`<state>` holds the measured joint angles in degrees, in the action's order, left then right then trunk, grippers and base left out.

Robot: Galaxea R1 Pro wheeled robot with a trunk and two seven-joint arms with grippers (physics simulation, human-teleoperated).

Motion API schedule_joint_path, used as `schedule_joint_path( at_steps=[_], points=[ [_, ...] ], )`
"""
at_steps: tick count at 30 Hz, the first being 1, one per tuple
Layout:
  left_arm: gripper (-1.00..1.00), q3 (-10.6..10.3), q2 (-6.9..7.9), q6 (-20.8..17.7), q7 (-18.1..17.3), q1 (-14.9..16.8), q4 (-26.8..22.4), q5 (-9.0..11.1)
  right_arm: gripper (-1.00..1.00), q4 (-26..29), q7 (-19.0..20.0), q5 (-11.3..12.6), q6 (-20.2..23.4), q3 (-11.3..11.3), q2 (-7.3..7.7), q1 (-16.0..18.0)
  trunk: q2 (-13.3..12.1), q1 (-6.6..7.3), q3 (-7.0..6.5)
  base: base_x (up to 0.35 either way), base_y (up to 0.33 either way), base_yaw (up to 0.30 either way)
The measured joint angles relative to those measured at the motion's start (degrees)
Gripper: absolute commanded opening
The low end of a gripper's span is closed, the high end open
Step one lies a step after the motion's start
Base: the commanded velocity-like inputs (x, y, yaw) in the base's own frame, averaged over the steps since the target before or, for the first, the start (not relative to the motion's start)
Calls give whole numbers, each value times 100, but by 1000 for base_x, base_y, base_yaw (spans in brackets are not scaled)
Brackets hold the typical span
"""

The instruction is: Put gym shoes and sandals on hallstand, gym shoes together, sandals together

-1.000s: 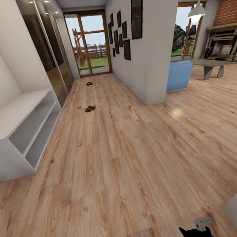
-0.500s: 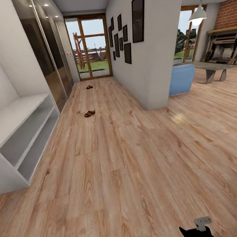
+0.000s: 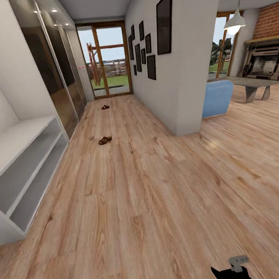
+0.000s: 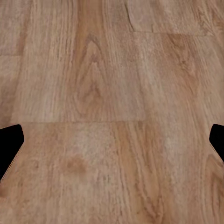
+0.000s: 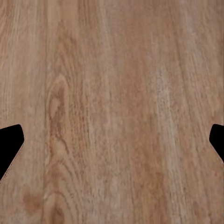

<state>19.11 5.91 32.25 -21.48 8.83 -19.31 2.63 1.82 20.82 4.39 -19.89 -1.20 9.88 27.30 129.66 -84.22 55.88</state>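
Since the earlier frames the camera has rolled forward along the corridor, so the whole head view has shifted: the white bench now sits lower and further left, and both sandals lie lower in the frame, though nothing on the floor itself has changed place. Wood-plank floor (image 3: 155,198) takes up the lower and middle parts of the head view. At the left edge stands a low white bench (image 3: 18,167) with two open shelves and a flat top, holding nothing. Beyond it, upper left, runs a glossy dark wardrobe (image 3: 55,75). A pale wall (image 3: 178,65) with black picture frames (image 3: 164,23) stands centre right, and a glazed door (image 3: 105,58) closes the far end, upper centre. At the right are a blue seat (image 3: 216,97), a hanging lamp (image 3: 235,21) and a brick fireplace (image 3: 265,58). One sandal (image 3: 105,139) lies on the floor left of centre, near the bench's far end; the second sandal (image 3: 105,106) lies well beyond it, close to the door. Each wrist view looks down at bare planks, with the left gripper (image 4: 112,144) and the right gripper (image 5: 112,144) showing dark fingertips at opposite edges, spread wide and holding nothing.
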Motion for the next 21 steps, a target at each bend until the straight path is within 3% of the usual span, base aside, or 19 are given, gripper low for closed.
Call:
schedule_joint_path(
  at_steps=[21],
  points=[
    [100, 0, 0, 5, 0, 0, 0, 0, 100, 0, 0, 5, 0, -1, 3, 0, 0, 0, -187, 338, 0, 0]
  ],
)
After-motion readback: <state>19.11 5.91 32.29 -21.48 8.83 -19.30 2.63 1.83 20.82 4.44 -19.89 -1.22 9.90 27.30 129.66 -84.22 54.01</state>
